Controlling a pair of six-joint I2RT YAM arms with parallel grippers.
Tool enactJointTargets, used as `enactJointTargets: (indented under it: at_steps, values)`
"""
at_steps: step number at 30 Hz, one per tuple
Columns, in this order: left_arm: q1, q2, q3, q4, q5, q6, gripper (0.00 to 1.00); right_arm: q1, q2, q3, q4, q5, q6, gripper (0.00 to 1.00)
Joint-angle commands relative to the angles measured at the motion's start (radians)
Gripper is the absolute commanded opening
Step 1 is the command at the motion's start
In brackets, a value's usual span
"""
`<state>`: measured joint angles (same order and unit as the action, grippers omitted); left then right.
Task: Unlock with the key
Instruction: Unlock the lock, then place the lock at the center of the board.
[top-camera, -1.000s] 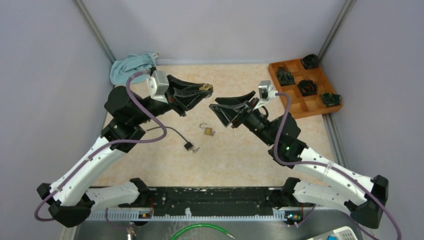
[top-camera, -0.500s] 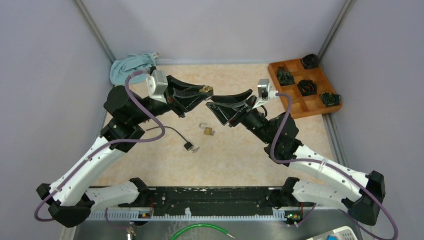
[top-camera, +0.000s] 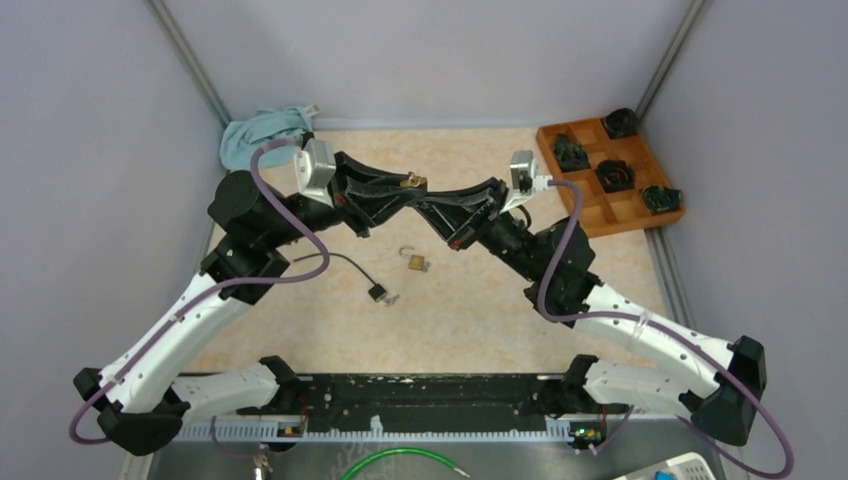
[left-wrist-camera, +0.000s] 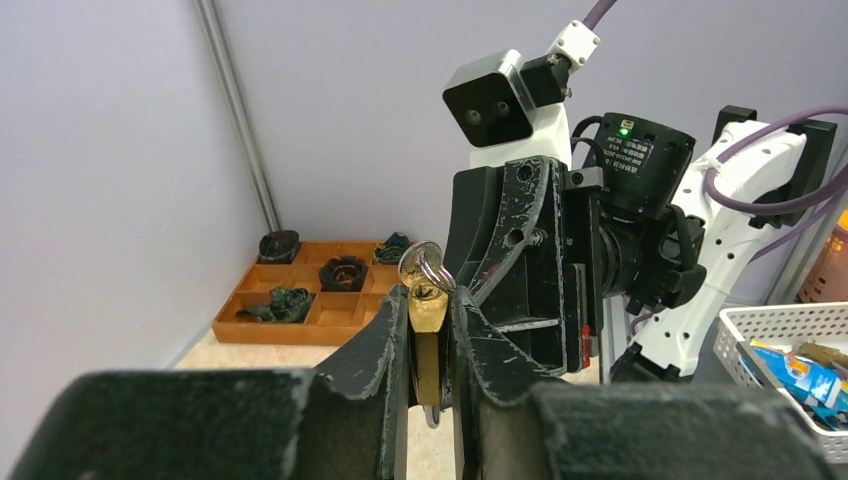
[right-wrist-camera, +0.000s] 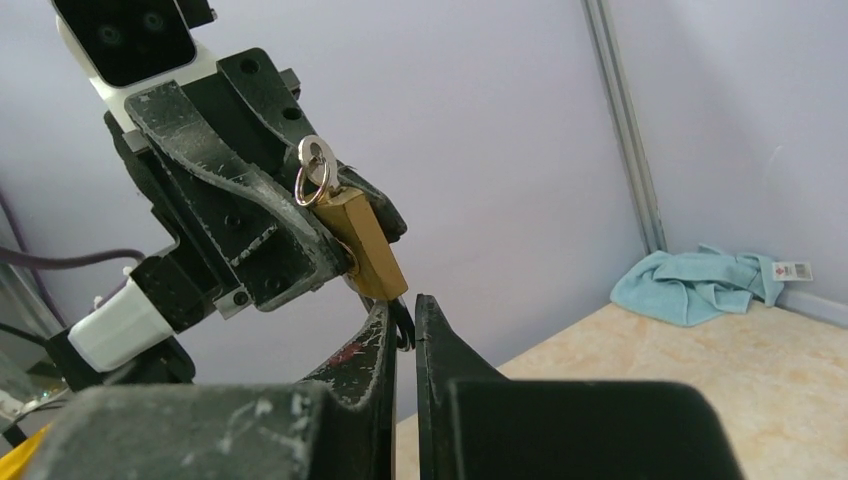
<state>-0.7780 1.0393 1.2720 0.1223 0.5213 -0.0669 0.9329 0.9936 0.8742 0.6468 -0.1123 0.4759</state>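
1. the left gripper (left-wrist-camera: 428, 300) is clenched on a brass padlock (right-wrist-camera: 366, 248), which is pinched by its flat sides between the two fingers and held up in the air above the table (top-camera: 480, 310).
2. the key (left-wrist-camera: 422, 266), with its silver ring, is seen at the padlock's upper end, standing out past the left fingertips.
3. the right gripper (right-wrist-camera: 405, 302) is met nose to nose with the left one; its fingers (right-wrist-camera: 450, 360) are drawn almost together, with only a thin slit left between them.
4. a dark curved piece under the padlock's lower end is seen at the top of that slit; whether it is actually gripped cannot be told.
5. a second small padlock (top-camera: 415, 261) is laid on the table below the two grippers, apart from both.
6. a small black plug (top-camera: 377, 293) on a thin black cable is laid near it, to the left.
7. a blue cloth (top-camera: 258, 135) is bunched in the far left corner.
8. a wooden tray (top-camera: 590, 215) with dark items in its compartments is set in the far right corner.
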Motion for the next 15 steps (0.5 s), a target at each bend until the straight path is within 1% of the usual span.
enactJointTargets:
  at_steps: [1,5,10,15]
  values:
    - [0.002,-0.008,0.036,0.028,0.035,-0.008,0.0,-0.005,0.003,0.037,0.044,-0.025,0.011,0.0]
    - [0.003,-0.004,0.051,0.041,0.033,-0.007,0.0,-0.005,0.005,-0.012,0.08,-0.019,0.029,0.0]
    - [0.018,0.004,0.088,0.071,0.024,0.03,0.0,-0.005,0.004,-0.092,0.132,0.016,0.076,0.0]
    - [0.043,0.019,0.158,0.076,0.03,0.028,0.0,-0.005,-0.005,-0.161,0.114,0.017,0.119,0.0]
